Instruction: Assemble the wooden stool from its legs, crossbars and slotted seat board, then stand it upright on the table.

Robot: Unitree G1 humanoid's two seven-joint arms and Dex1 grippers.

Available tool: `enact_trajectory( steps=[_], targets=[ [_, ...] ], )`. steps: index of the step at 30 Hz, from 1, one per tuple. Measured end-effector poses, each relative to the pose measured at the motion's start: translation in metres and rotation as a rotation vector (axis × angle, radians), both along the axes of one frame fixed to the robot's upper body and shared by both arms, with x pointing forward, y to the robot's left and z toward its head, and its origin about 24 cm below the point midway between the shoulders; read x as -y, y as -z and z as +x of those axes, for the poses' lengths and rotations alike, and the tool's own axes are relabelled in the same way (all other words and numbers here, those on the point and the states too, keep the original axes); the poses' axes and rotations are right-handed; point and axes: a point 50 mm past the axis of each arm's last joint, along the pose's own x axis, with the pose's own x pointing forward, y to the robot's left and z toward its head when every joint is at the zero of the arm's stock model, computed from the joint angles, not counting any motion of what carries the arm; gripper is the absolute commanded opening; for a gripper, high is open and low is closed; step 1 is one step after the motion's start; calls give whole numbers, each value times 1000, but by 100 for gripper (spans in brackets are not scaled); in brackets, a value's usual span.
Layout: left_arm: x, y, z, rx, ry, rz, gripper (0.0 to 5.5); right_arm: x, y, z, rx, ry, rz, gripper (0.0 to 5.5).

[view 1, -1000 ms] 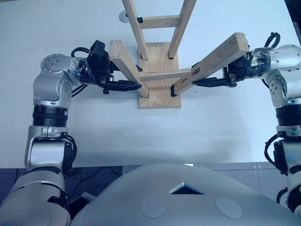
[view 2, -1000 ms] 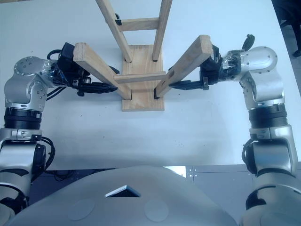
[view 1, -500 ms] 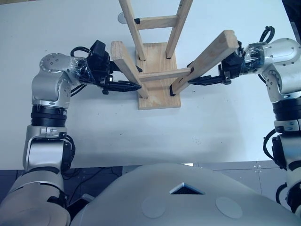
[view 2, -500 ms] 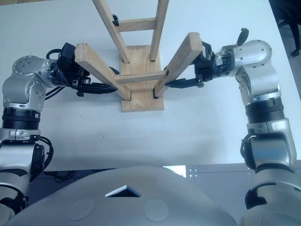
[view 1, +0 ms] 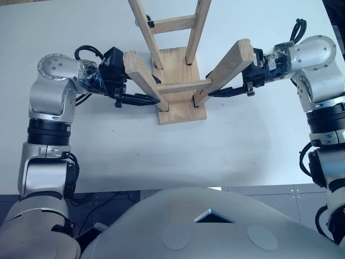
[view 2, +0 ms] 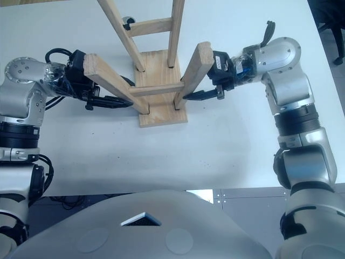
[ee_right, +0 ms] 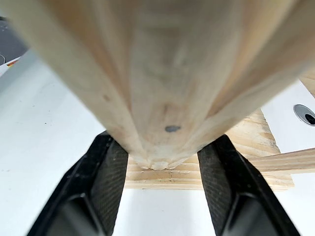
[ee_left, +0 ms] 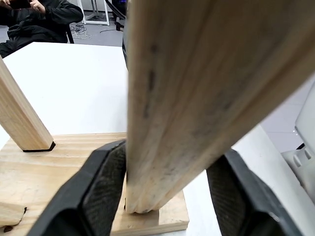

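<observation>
Stool (view 1: 176, 60) sits inverted at upper centre of the head view, with the seat board (view 1: 182, 113) flat on the surface (view 1: 161, 156).

**Grip:** The left end effector (view 1: 151, 100) is clamped on the left leg (view 1: 139, 73). The right end effector (view 1: 215, 94) is clamped on the right leg (view 1: 229, 63). Both grips are well above the board.

**Step in hand (judged):** seating this leg pair. Both legs splay outward, joined by the crossbar (view 1: 183, 86).

**Recommendation:** swing both legs upright together so the crossbar ends stay engaged, then press down evenly, watching for board slide.

**Pose:** both forearms come in from the frame's sides, with the end effectors level and facing each other.
</observation>
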Motion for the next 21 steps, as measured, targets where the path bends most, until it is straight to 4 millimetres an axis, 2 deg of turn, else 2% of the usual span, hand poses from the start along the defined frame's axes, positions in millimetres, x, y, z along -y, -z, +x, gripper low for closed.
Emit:
enact_trajectory(
  steps=[10, 11, 12, 14, 15, 18, 19, 21],
  targets=[
    [4, -1, 0, 40, -27, 75, 229, 2, 8, 5, -24, 4, -3, 202],
    [6, 0, 0, 40, -29, 76, 228, 3, 12, 4, -41, 15, -2, 239],
    [10, 3, 1, 28, -44, 78, 225, 4, 18, 2, -75, 74, 11, 258],
    [23, 8, 0, 14, -67, 42, 224, 12, 60, -8, -243, 332, 12, 299],
    [32, 6, 0, 21, -89, -9, 224, 17, 68, -13, -305, 447, 102, 312],
    [52, 7, -4, 35, -206, -67, 224, 50, 36, -9, -159, 608, 202, 368],
    [58, 7, -7, 34, -243, -86, 224, 62, 32, -16, -123, 643, 197, 384],
    [70, 14, -13, -2, -363, -127, 223, 97, 40, -40, -116, 774, 112, 392]
  ],
)
